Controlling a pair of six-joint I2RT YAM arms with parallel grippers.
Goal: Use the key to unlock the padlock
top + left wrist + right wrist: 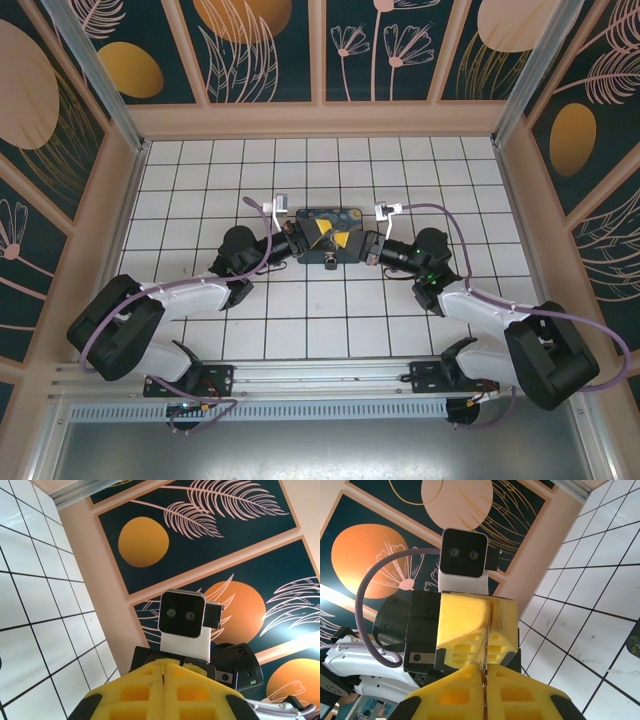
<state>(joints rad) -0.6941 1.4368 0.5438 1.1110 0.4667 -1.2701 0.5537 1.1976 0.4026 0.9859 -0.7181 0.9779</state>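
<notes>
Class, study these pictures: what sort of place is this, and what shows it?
Probably a small robot test booth: a left arm and a right arm bolted to a metal rail, a white gridded table, and close walls of printed leaf panels.

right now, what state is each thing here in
left gripper: shut
right gripper: shut, tips close to the left's, facing them
padlock: at the blue tin's front edge, locked or not unclear
blue tin: lying flat, behind the grippers
</notes>
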